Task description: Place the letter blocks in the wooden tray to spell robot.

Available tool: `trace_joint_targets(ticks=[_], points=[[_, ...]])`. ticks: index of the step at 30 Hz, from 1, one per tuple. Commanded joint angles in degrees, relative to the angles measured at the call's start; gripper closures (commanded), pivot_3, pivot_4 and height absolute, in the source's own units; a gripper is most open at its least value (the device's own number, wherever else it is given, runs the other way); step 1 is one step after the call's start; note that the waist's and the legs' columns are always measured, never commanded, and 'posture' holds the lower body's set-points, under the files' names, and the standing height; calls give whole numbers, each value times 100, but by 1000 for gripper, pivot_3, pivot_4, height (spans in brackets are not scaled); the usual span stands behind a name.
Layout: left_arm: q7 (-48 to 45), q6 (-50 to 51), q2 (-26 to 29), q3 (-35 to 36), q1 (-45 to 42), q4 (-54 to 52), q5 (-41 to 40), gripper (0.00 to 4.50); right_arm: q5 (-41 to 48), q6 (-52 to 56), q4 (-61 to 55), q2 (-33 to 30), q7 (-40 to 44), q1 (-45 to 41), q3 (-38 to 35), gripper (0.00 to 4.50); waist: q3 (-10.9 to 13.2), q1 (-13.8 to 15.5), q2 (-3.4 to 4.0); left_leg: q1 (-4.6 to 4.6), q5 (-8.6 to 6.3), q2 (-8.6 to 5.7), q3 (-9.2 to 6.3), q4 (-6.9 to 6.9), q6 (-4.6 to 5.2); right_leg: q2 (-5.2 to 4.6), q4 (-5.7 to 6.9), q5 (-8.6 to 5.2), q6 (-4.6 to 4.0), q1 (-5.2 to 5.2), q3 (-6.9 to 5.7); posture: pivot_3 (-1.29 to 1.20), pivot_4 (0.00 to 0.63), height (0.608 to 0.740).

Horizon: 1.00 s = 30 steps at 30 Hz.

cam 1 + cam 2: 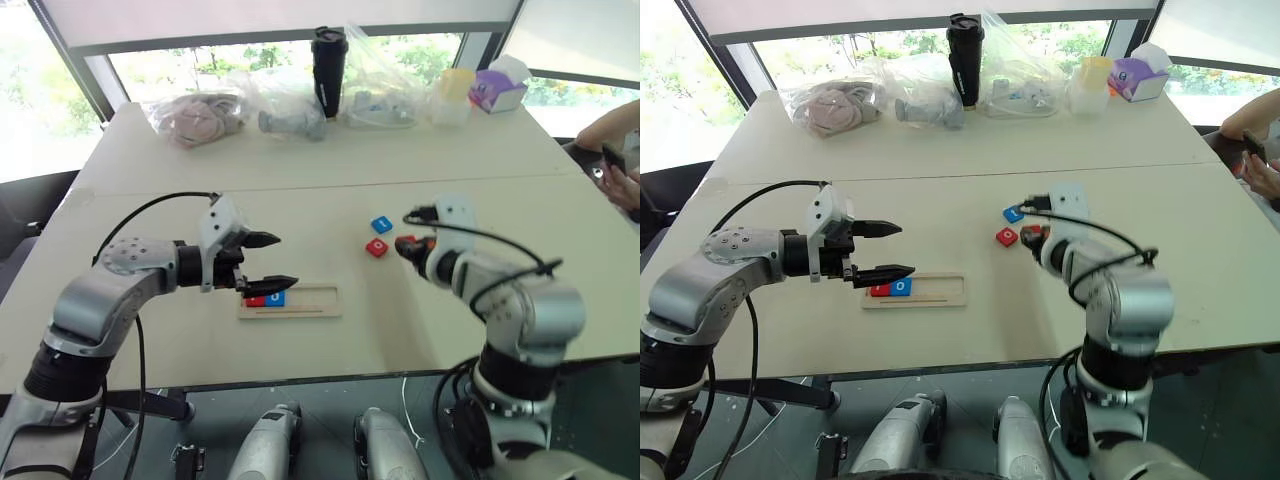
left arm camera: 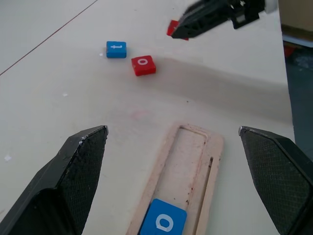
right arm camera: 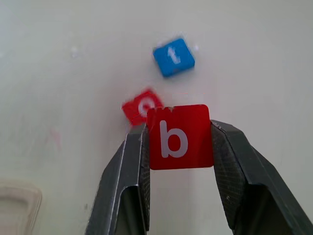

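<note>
On pale table (image 1: pixel 330 160) by windows (image 1: pixel 200 60): bags (image 1: pixel 200 115), tumbler (image 1: pixel 329 72).

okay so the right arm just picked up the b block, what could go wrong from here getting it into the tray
The left pincer hangs open right over the wooden tray, beside the blue o block, so the arms may collide on approach.

The right pincer grips the red b block only by its side edges near the fingertips; it could twist or slip.

The next slot borders the blue o block, so a skewed drop could catch the rim or nudge it.
</note>
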Motion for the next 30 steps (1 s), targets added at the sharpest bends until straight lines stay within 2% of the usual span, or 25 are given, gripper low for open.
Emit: trace_joint_targets(ticks=[1,12,15,18,19,20,24,26,28,30], points=[[-321,-190,188,-32,-48,11,93,0,64,40,-726,292,-338,369,82,3332,1,-9,2,0,-3,-1,0,1,-5,-1,-3,0,0,-3,0,0,150,740],[-652,-219,258,-179,-14,-56,214,0,77,40,-760,879,-993,636,71,3332,1,-2,1,2,-5,0,3,0,-8,-3,-21,-3,-9,-15,2,0,150,740],[-607,-266,248,-168,9,-8,291,0,118,40,-697,1081,-1060,687,-88,1863,1,-5,1,3,-5,0,3,-2,-7,-2,-22,-2,-9,-15,2,0,150,740],[-576,-262,230,-152,11,1,310,0,265,40,-646,985,-1015,695,-98,266,1,-5,2,4,-5,0,2,-2,-7,-1,-20,-2,-9,-15,1,0,150,740],[-569,-255,226,-148,17,-8,311,0,342,40,-635,905,-973,688,-94,118,1,-8,1,3,-5,0,2,-2,-7,-1,-20,-3,-9,-16,1,0,150,740],[-565,-249,224,-145,17,-8,314,0,437,40,-616,793,-911,663,-102,118,1,-8,1,4,-5,0,2,-2,-7,-1,-21,-3,-9,-15,1,0,150,740],[-573,-227,263,-106,46,-28,300,0,1065,40,-445,-756,80,-5,-200,118,5,-3,6,0,-4,-3,5,4,-6,-5,-26,-3,-9,-12,-1,0,150,740],[-620,-214,322,-81,55,-37,280,0,1664,10,-223,-1126,953,-616,-837,118,7,-13,4,1,-4,-3,6,9,-6,-7,-29,-3,-9,-5,-2,0,150,740],[-679,-229,374,-80,47,-46,270,0,2034,-628,49,-1842,1772,-675,-904,118,4,-7,0,0,0,3,4,5,2,-5,-26,-3,-9,15,-5,0,150,740],[-771,-290,431,-110,31,-94,285,0,2076,-1693,432,-2798,2757,-348,-596,118,6,30,-1,3,0,5,-5,0,4,-3,-32,-4,-5,23,-16,0,150,740]])
